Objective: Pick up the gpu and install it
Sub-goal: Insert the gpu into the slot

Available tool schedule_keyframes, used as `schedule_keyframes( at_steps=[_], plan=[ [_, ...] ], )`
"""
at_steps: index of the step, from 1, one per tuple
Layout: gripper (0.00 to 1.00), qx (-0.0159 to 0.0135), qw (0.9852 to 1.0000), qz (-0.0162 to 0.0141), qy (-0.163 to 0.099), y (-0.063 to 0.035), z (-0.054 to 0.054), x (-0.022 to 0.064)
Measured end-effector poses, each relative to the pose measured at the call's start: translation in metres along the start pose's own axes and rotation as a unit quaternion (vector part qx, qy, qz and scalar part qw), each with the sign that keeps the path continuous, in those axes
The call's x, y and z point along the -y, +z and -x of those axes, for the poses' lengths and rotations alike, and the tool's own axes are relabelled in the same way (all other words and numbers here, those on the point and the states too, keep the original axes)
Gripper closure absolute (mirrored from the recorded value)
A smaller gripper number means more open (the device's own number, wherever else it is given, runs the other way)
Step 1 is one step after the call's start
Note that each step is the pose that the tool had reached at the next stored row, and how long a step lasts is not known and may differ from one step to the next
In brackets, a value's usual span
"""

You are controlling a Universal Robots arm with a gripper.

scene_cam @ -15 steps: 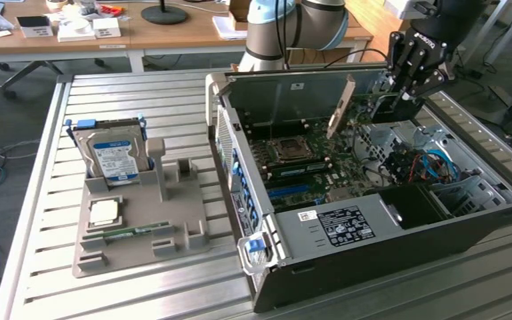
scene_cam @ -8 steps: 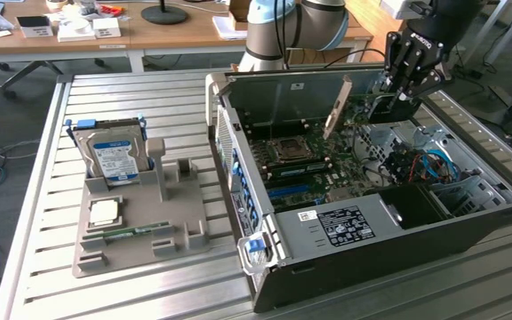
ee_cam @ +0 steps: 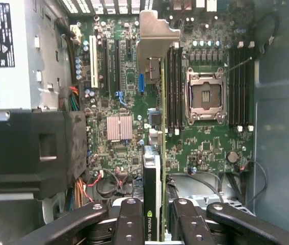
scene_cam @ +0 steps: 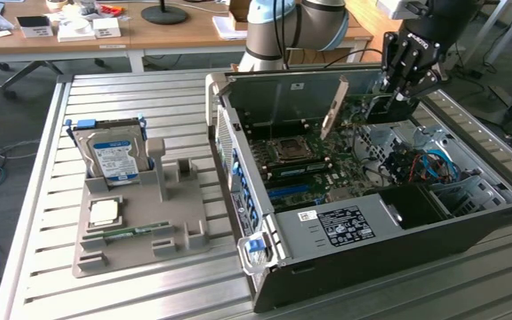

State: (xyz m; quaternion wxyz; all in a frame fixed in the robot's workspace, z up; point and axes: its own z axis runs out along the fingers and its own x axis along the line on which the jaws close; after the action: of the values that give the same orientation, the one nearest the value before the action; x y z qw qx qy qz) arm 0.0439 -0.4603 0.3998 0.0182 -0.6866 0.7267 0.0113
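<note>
Green circuit-board gpu [ee_cam: 153,168] with black cooler and silver end bracket hangs edge-on above green motherboard [ee_cam: 210,148] inside open black computer case [scene_cam: 354,253]. Tool [ee_cam: 157,219] clamped on card. Risk: misalignment with long black slot [ee_cam: 106,66], or tilt, jams connector or bracket.

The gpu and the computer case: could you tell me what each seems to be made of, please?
The gpu, held in the gripper: green fibreglass-looking circuit board, with a dull silver end bracket, likely stamped metal. The computer case: probably sheet steel, bare matte grey inside, dark painted finish outside.
</note>
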Motion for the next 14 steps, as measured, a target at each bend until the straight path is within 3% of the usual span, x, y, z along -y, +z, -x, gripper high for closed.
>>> schedule_keyframes(
  at_steps=[5, 14],
  plan=[
    [0.73, -0.0001, 1.0, 0.0, 0.0, 0.0001, -0.0007, -0.0108],
    [0.73, 0.0, 1.0, 0.0, 0.0, 0.0002, -0.0007, -0.0112]
  ],
)
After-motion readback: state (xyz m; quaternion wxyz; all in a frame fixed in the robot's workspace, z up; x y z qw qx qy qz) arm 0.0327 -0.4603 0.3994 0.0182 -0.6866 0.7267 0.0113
